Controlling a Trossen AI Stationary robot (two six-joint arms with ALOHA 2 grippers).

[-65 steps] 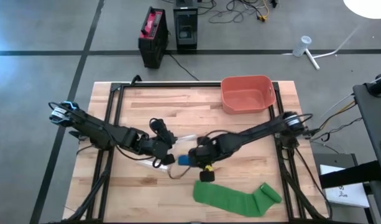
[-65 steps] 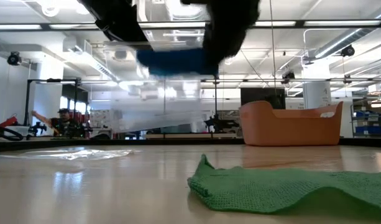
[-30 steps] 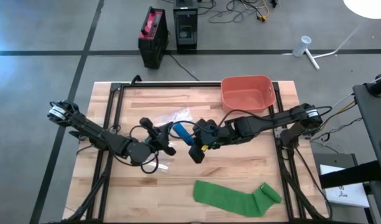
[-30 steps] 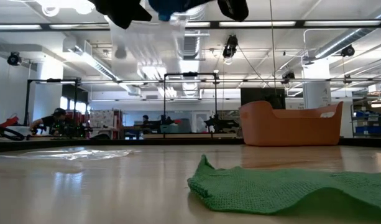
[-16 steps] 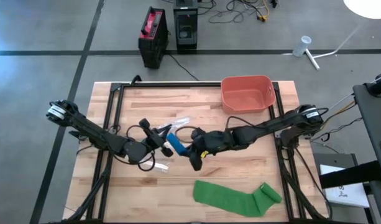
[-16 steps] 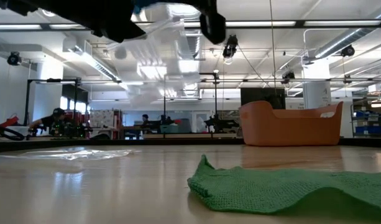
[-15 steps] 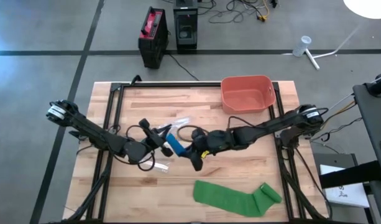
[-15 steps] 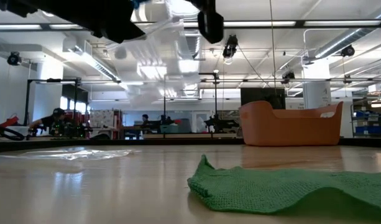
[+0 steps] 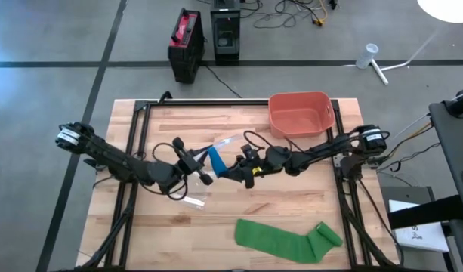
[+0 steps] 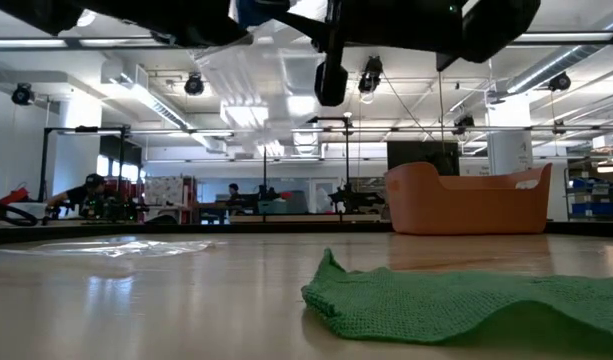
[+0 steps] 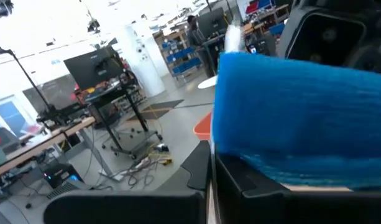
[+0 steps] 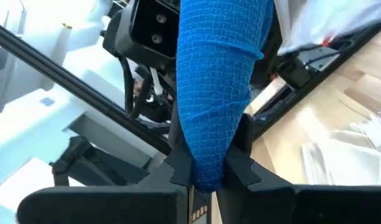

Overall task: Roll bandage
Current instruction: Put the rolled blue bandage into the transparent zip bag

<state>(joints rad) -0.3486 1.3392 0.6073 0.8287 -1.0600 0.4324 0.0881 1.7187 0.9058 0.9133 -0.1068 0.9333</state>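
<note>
Both grippers have shifted toward the far side of the surface [image 9: 291,208] since half a second ago, carrying the blue bandage [image 9: 215,161] with them, raised off the wood. Right gripper [image 9: 233,171] is closed narrowly on the bandage; its wrist view shows the blue mesh roll [image 12: 218,81] pinched between the two dark fingers [image 12: 240,163]. Left gripper [image 9: 202,168] is fully closed on a clear plastic wrapper [image 9: 227,141] that trails from the bandage, directly opposite the right gripper, with the roll between them. A green bandage [image 9: 288,239] lies flat on the surface, well nearside of both grippers. An orange bin [image 9: 300,113] sits beyond the right gripper at the far edge.
</note>
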